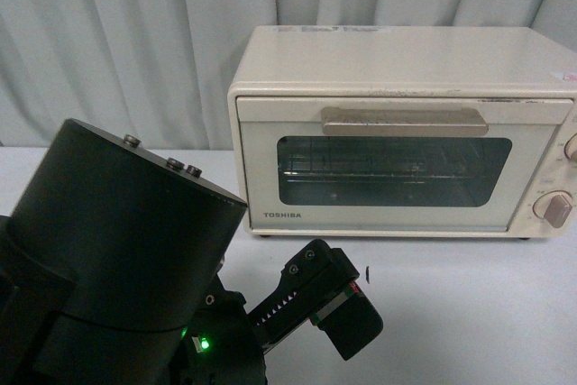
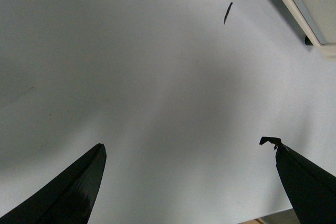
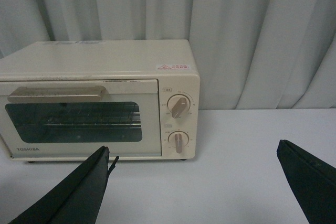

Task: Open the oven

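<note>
The oven (image 1: 406, 60) stands at the back of the white surface (image 1: 469, 313), right of centre in the front view, just before a pale curtain (image 1: 126, 33). Its glass door is shut, the bar handle (image 1: 404, 121) lies level across the top of the door, and a wire rack (image 1: 388, 167) shows through the window. Two round knobs (image 3: 180, 106) sit one above the other at its right end. The right hand (image 3: 193, 145) faces the oven front, apart from it, fingers spread wide and empty. The left hand (image 2: 186, 144) hangs over bare surface near the oven's lower left corner, also spread wide with nothing between its fingers. A small dark mark (image 2: 227, 12) lies close by.
</note>
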Robot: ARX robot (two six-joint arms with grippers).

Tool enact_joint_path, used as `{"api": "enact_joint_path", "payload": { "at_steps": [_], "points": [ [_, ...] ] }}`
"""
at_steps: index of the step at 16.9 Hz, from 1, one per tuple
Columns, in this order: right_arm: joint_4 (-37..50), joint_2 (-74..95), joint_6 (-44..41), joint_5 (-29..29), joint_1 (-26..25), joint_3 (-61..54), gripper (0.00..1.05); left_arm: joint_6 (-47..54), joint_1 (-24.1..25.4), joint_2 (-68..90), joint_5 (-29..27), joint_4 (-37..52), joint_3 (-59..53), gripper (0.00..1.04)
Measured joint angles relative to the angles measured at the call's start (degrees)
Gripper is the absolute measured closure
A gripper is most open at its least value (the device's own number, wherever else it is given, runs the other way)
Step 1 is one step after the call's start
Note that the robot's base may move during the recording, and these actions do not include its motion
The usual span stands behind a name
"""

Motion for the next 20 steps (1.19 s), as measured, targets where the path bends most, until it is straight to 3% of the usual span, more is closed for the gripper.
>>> {"api": "enact_joint_path", "payload": {
  "at_steps": [7,20],
  "points": [
    [0.0,0.0,0.0,0.0,0.0,0.0,0.06,-4.5,3.0,5.4,-5.1,3.0,0.2,0.07],
    [0.0,0.0,0.0,0.0,0.0,0.0,0.06,-6.9,1.9,7.8,-6.3,3.6,0.5,0.07]
  ]
}}
